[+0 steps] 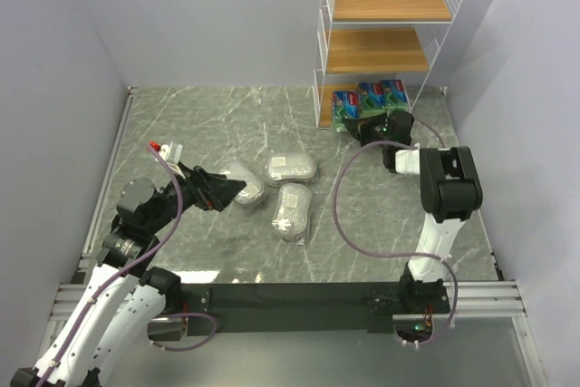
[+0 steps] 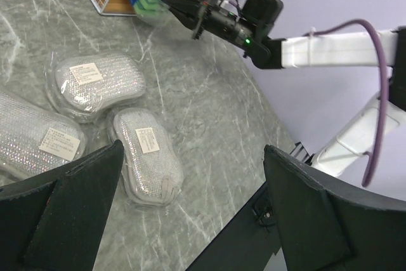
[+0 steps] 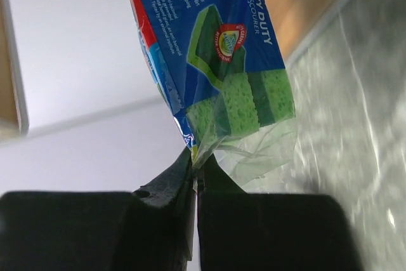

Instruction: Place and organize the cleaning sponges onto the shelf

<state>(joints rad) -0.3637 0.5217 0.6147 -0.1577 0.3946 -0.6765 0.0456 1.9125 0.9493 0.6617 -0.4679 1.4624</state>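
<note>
Right gripper [image 3: 195, 160] is pinched shut on the clear wrap flap of a green sponge pack [image 3: 216, 49], upper right of the top view at the foot of the shelf [image 1: 376, 50]. Grabbing the loose wrap makes sense, since a flat pack is hard to grip otherwise. It looks like it's on the bottom tier beside two other green packs [image 1: 394, 92], though the gripper hides part of it. Left gripper [image 1: 222, 189] is spread wide and empty by the three silver packs [image 1: 290, 168] mid-frame, held still high above the table

Plain pale lilac walls [image 1: 227, 15] enclose a grey marble-patterned tabletop [image 1: 227, 124], lit evenly, seemingly from overhead.
</note>
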